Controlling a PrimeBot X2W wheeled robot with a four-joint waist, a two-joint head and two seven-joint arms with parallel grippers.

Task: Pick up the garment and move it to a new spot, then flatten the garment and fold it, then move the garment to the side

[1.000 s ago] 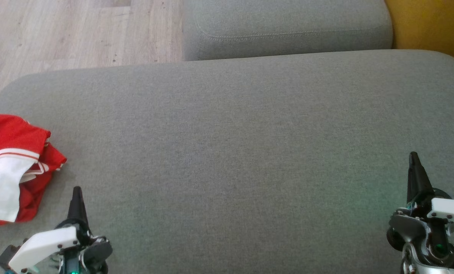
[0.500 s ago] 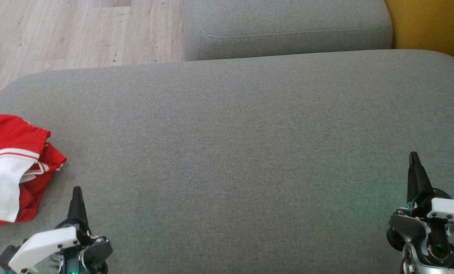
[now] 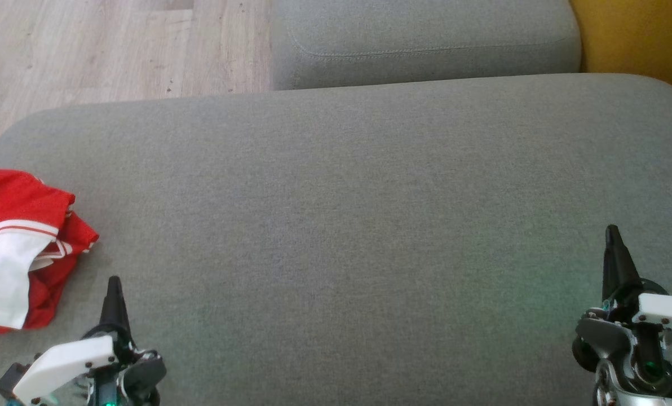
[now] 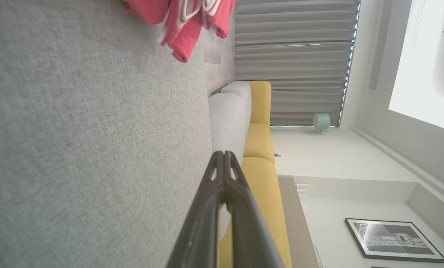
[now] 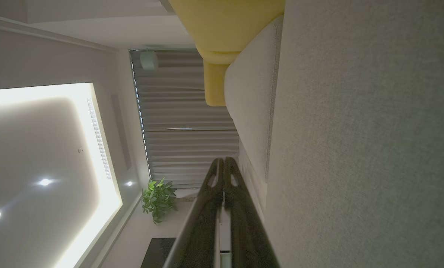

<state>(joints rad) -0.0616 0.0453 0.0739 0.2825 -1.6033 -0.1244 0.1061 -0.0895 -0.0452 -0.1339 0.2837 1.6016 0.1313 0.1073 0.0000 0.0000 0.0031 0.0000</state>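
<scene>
The red-and-white garment (image 3: 14, 248) lies bunched at the left edge of the grey cushion (image 3: 341, 214), so the first step, the pick-up, looks not yet begun. The left gripper (image 3: 113, 285) and right gripper (image 3: 612, 234) hover over the cushion's near corners, fingers pressed together and empty. Next, the left one would need to open, reach the cushion's left edge and pinch the cloth.

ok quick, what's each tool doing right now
left tool: shut, holding nothing
right tool: shut, holding nothing
</scene>
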